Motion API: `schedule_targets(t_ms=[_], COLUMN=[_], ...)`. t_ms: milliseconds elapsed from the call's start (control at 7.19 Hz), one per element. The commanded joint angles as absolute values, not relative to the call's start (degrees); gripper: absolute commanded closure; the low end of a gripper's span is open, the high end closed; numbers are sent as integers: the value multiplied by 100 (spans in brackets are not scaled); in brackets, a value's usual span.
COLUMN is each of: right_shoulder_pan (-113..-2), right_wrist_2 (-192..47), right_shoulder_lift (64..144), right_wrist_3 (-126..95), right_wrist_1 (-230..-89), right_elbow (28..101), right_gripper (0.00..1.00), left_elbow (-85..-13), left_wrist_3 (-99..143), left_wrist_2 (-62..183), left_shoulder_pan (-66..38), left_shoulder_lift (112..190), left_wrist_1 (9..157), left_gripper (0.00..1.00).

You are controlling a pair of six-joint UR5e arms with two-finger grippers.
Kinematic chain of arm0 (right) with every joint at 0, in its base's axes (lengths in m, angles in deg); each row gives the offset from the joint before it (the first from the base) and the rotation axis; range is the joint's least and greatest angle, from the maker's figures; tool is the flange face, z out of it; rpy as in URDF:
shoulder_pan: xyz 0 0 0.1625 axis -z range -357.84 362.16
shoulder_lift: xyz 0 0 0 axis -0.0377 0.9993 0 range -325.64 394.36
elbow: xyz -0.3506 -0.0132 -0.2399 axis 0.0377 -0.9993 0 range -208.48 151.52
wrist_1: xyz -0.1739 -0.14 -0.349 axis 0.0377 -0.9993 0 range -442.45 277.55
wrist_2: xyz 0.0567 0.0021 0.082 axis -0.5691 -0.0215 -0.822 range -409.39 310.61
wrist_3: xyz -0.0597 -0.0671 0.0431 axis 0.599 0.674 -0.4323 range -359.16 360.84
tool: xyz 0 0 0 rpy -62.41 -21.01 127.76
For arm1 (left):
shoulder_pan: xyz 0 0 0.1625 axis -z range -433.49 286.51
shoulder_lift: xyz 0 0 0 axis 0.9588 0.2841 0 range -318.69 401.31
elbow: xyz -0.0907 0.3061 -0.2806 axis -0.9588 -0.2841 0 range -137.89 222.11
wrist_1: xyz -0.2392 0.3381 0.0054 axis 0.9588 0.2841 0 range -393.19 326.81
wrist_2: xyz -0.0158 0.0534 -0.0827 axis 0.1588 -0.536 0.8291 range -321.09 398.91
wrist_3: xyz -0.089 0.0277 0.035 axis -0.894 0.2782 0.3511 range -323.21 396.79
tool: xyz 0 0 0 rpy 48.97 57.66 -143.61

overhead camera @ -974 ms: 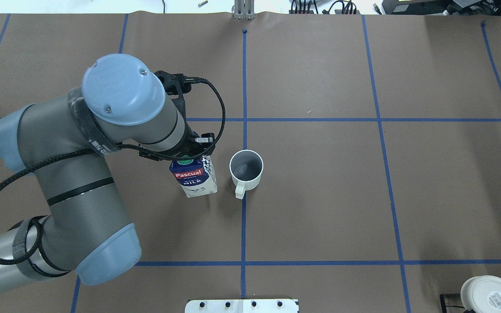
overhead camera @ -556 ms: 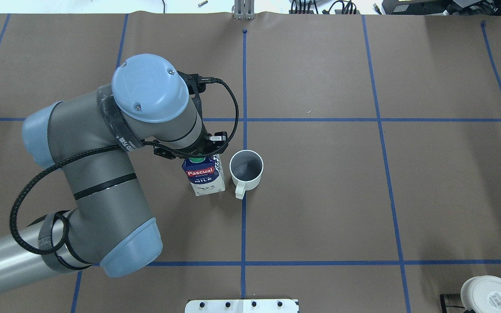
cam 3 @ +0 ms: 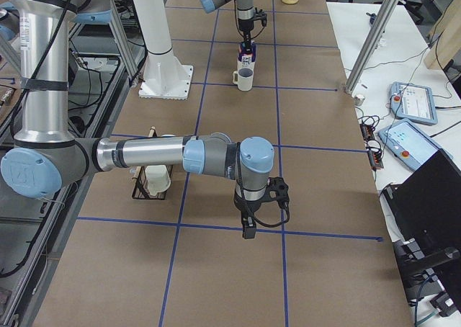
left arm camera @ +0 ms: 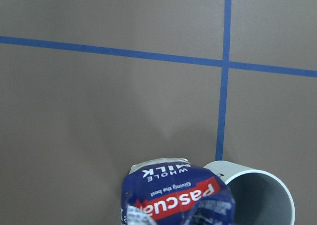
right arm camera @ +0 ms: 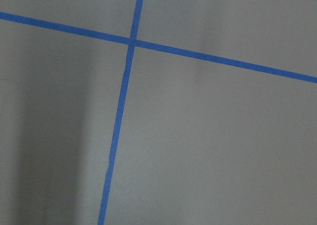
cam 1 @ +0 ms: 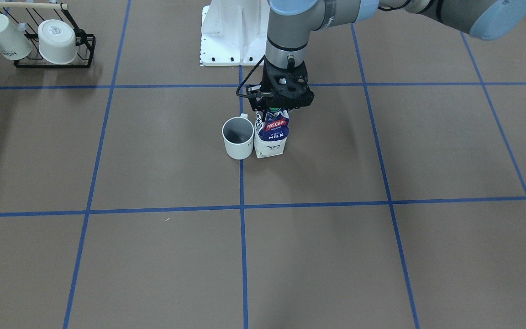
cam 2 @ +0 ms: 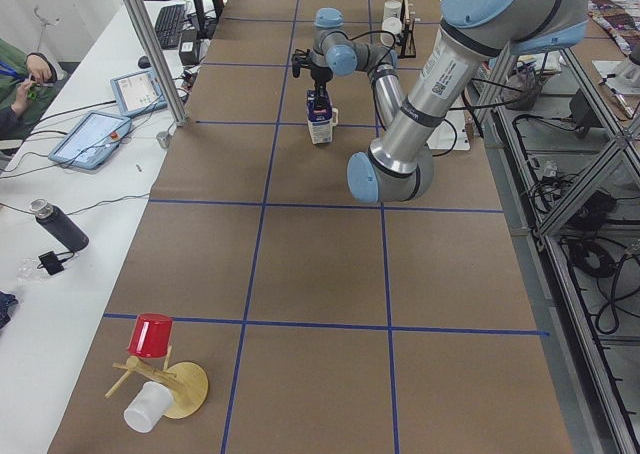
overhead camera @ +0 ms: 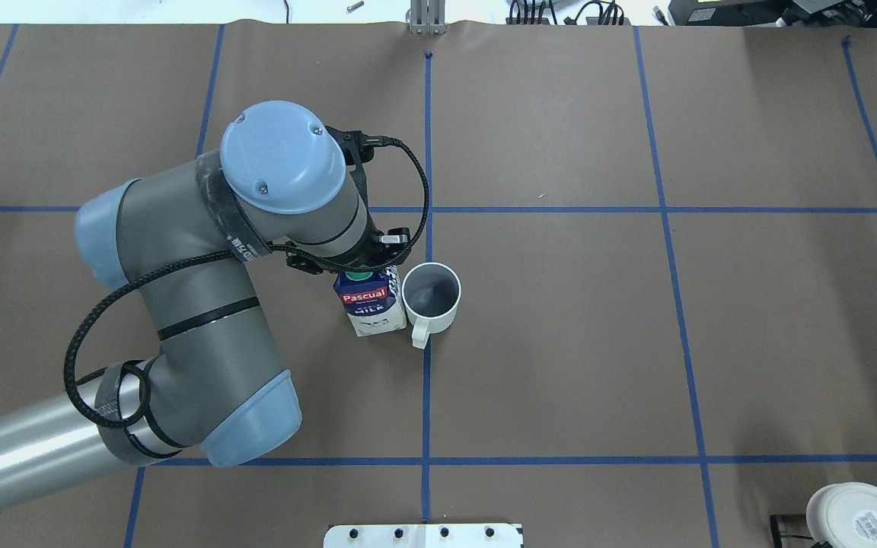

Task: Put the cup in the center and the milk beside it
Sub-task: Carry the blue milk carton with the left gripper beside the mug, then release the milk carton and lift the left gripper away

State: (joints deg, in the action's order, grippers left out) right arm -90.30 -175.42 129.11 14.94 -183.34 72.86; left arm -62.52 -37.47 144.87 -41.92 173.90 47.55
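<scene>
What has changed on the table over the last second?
The left gripper, clamped on the milk, carried it toward the robot's right, closing the gap to the cup; they now stand side by side, perhaps touching. The cup has not moved.

Table [left arm camera: 99, 116]: brown surface, fills most of the view.
Crosswise tape line [left arm camera: 109, 50]: blue, runs edge to edge across the upper part and slopes slightly down to the right.
Lengthwise tape line [left arm camera: 223, 111]: blue, drops from the top edge, crosses the other line and ends at the cup's rim.
Milk carton [left arm camera: 178, 197]: bottom centre, seen from above, blue with a crinkled top. The red "Pascual" logo and white "WHOLE MILK" text read upside down.
Cup [left arm camera: 260, 200]: white with a grey inside, just right of the carton and cut off by the bottom edge. The carton's top overlaps its left rim; contact cannot be judged.
</scene>
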Motion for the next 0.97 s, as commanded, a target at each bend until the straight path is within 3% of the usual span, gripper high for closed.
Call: schedule_targets(t_ms=[0, 556, 834], right_shoulder_pan=[-9030, -9030, -9030], right_wrist_2=[-17543, -17551, -17560], right_shoulder_lift=[12911, 12902, 12893], right_wrist_3=[1490, 1490, 1490], right_wrist_1=[-18334, -18334, -18343], right_elbow=[7286, 7286, 7277], right_gripper=[0, 0, 0], left_elbow=[-6266, -7072, -7556], left_wrist_3=[-3713, -3434, -1807], left_wrist_2=[14429, 14490, 15031], left_shoulder_pan=[-4185, -3861, -3222], left_shoulder_lift=[17376, 17262, 17001], left_wrist_1=[4767, 4155, 3433], left_gripper=[1, 1, 1])
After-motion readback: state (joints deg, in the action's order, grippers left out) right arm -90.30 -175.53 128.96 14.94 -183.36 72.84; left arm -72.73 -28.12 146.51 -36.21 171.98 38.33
